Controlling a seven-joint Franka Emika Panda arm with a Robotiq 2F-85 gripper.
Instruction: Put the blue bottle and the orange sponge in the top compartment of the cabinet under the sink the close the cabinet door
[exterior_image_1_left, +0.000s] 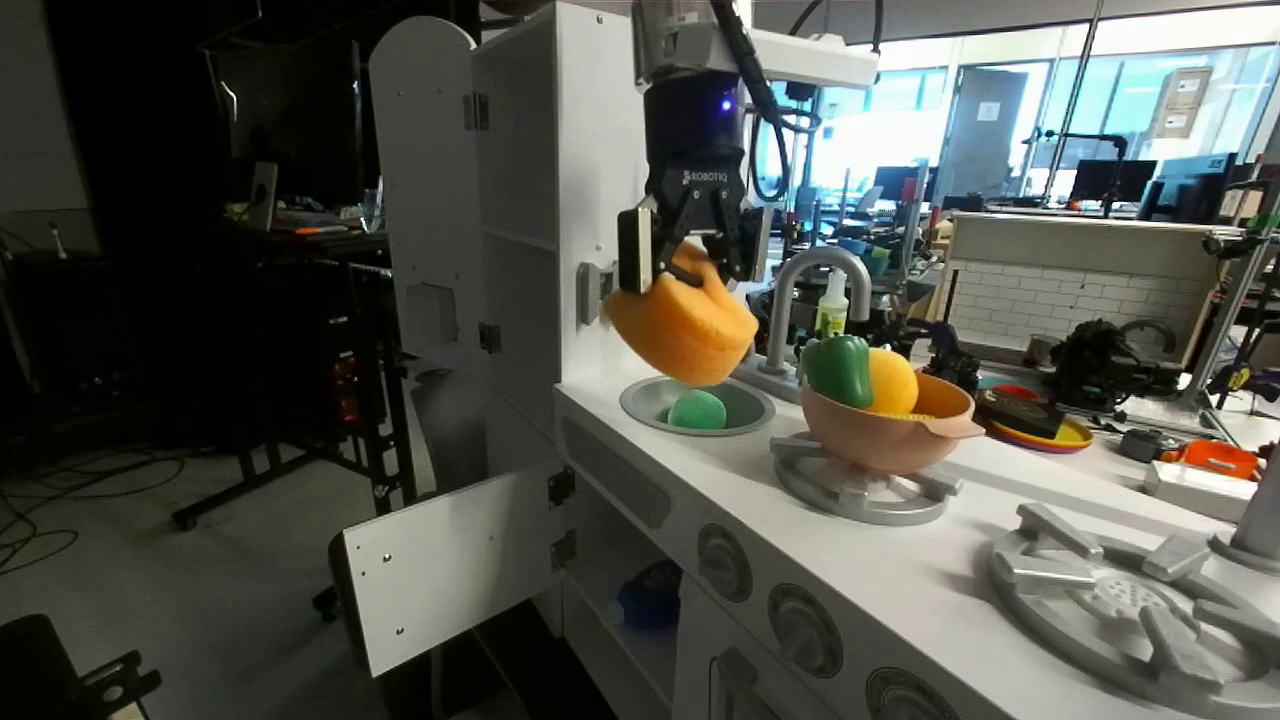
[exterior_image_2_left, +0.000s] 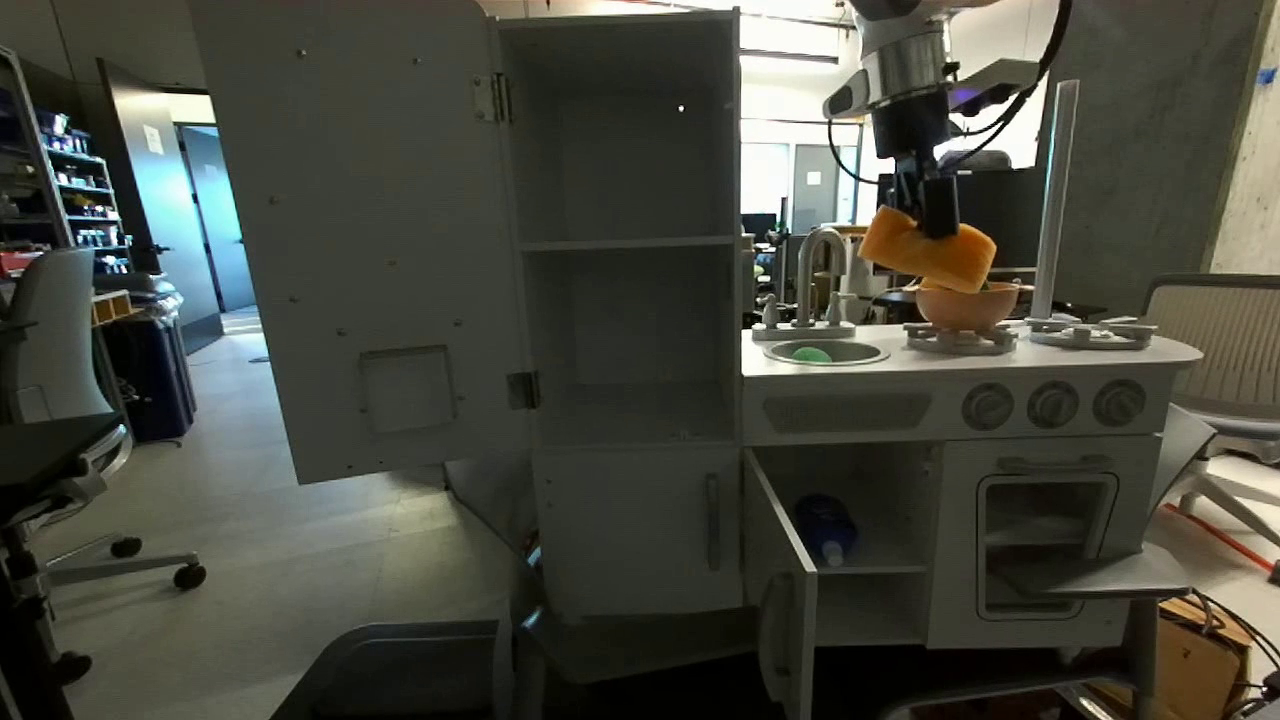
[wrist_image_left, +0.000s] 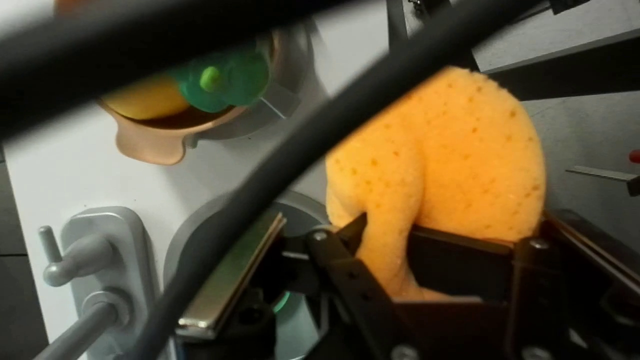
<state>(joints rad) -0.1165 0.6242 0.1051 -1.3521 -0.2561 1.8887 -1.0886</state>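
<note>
Fingers (exterior_image_2_left: 940, 208) clamped tight — orange sponge (exterior_image_1_left: 686, 328) pinched and creased between them.

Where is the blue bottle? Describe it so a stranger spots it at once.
In the white toy kitchen, below the sink, the cabinet door stands open. On the shelf inside lies the blue bottle, dark and pale-capped, unlike the green ball in the sink.

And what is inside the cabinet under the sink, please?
In an exterior view, the blue bottle lies in the top compartment, cap toward the front. The open cabinet door covers part of the lower compartment.
</note>
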